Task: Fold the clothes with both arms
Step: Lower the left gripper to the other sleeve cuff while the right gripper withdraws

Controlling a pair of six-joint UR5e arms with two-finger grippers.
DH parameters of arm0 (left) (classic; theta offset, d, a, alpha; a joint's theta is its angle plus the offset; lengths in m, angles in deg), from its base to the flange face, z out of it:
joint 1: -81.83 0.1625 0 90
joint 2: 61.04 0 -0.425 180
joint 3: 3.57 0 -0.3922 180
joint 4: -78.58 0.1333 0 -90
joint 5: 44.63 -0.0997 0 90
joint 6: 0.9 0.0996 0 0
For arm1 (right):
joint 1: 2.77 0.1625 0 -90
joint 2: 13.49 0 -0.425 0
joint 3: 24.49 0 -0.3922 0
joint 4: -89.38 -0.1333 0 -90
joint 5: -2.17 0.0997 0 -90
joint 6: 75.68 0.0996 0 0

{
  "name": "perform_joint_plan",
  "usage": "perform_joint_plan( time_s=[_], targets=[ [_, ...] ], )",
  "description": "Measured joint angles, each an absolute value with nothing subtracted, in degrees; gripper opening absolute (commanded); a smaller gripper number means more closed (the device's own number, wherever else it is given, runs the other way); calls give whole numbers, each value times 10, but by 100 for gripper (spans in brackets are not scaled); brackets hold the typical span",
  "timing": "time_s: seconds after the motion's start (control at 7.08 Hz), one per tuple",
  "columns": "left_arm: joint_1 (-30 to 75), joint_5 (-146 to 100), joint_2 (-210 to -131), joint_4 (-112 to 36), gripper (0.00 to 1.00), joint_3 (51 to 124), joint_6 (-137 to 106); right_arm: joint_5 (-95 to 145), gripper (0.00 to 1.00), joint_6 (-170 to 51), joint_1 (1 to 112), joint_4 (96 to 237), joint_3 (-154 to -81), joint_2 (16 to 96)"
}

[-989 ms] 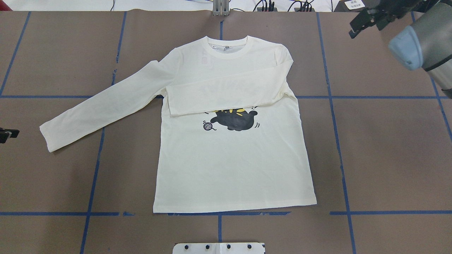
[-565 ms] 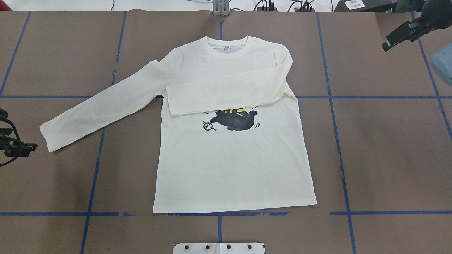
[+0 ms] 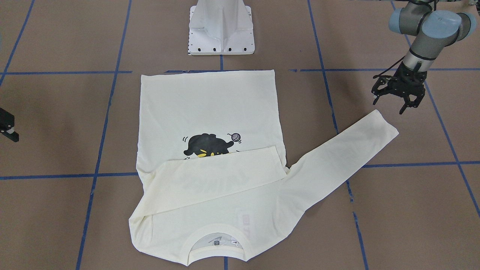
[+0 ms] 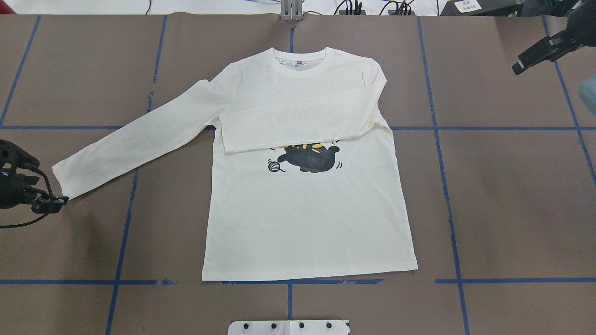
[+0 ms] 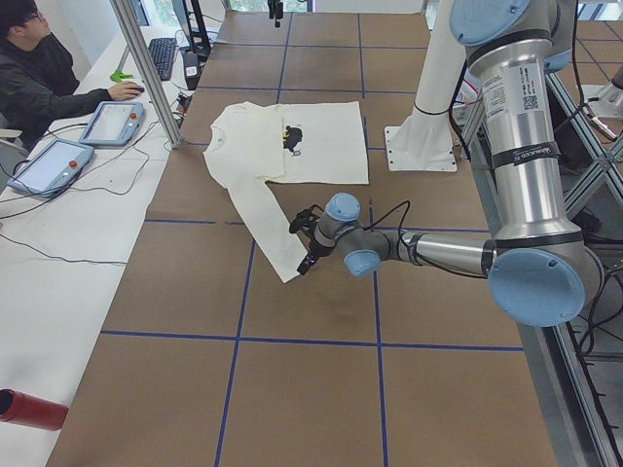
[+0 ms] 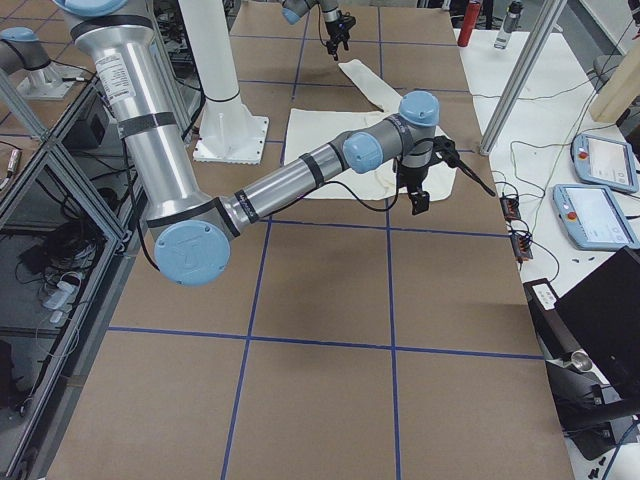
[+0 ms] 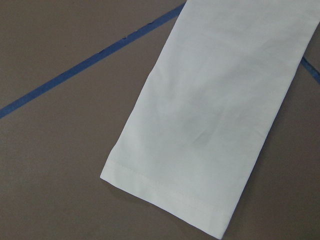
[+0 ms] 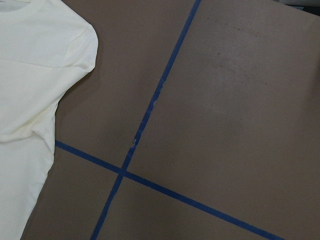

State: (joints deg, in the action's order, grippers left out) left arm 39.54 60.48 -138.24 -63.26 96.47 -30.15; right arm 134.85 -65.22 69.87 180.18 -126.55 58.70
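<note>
— Cream cuff (image 7: 165, 185) first, at the far left: where does it lie relative to the left gripper (image 3: 390, 105)?
— Just beside the fingertips, flat on the table (image 4: 503, 195). They do not touch it. The fingers are spread apart and hold nothing.
— So which step is this?
— I judge it to be the reach for the second sleeve (image 4: 139, 139). It runs from those fingers out to the shirt (image 4: 307, 218), whose body lies front up, well away from them. The other sleeve (image 4: 298, 125) lies across the chest, over the top of the cat print (image 4: 309, 160), so that fold looks done.
— What does the next move call for?
— Lowering the fingers onto the cuff's edge, pinching both layers, then carrying it across the chest alongside the other sleeve. It is thin cloth on a flat table, so one finger must get under the hem or the cuff may slip.
— And the right gripper (image 4: 535, 56)?
— Well apart from the shirt, out past the shoulder, with bare table below its fingers. They are open, and I see nothing held.
— Its part?
— Probably none until the body fold, when each gripper would need a corner.
</note>
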Motion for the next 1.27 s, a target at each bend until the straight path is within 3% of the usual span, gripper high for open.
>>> perform_joint_plan(
  time_s=[0.28,0.57,0.85,0.99,1.27],
  targets=[
    [405,601,-1397,-633,69,949,-300,1348,100,-652,698,1802,-1269,592],
    [408,597,-1400,-633,37,945,-300,1348,100,-652,699,1802,-1270,593],
    [409,596,-1400,-632,22,944,-300,1348,100,-652,699,1802,-1270,592],
    [409,596,-1401,-633,0,944,-300,1348,100,-652,699,1802,-1270,592],
    [409,597,-1401,-633,0,947,-300,1347,100,-652,699,1802,-1270,592]
  ],
)
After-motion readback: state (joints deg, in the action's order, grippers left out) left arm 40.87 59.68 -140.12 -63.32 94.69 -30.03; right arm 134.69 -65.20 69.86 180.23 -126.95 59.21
